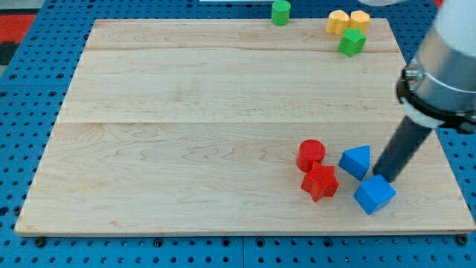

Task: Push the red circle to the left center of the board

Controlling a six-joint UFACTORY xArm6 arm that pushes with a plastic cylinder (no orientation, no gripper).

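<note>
Blocks sit on a pale wooden board (186,112), and the board lies on a blue table with lots of little holes (22,97). My tip (382,176) is the bottom end of a dark rod, down near the view's bottom right. It has no fingers, so nothing on it can be apart, together or clamped on a block; it is just a bare stick.

My tip is right at the top edge of a blue cube (374,194), and it looks like it touches it, but I cannot tell for sure. Just to the view's left of my tip is a blue triangle block (356,161). It is very close, and I cannot tell if they touch.

The red circle (311,155) is further to the view's left of my tip, past the blue triangle block. It sits in the lower right part of the board. Just below it, touching or almost touching, is a red star-like block (320,182).

Far above my tip, at the view's top edge of the board, are a green star block and two yellow blocks (347,21) side by side. A green round block (280,13) stands well to the view's left of those.
</note>
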